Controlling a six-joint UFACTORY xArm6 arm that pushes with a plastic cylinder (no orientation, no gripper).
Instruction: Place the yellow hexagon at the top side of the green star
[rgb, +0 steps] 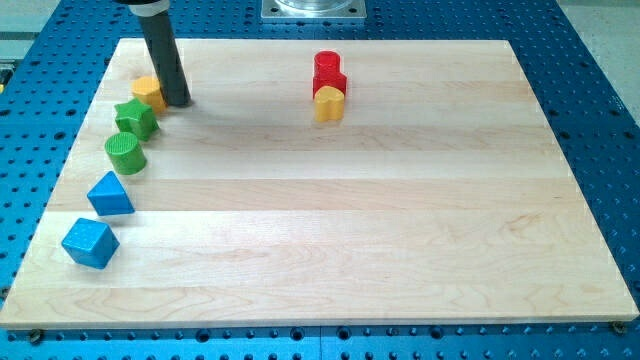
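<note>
Yellow hexagon (148, 92) is sitting near the top left corner of the wooden board (400, 240), partly hidden behind the dark rod, and it is lying just above the green star (135, 118), toward the view's top; the two look to be touching or nearly so, though the exact gap is hard to tell. My tip (178, 103) is resting at the hexagon's right edge, pressing against it or just beside it; being a plain rod, it is gripping nothing. Below the star, a green cylinder (125, 153) is standing just beside it, and further down the left edge a blue triangular block (109, 194) and then a blue cube (90, 243) are trailing toward the view's bottom left corner, each a little apart from the next. Well apart from all these, near the top middle of the board, a red cylinder (327, 63), a second red block (330, 83) of unclear shape and a yellow heart-like block (329, 104) are crowding together in a short column, touching one another.
</note>
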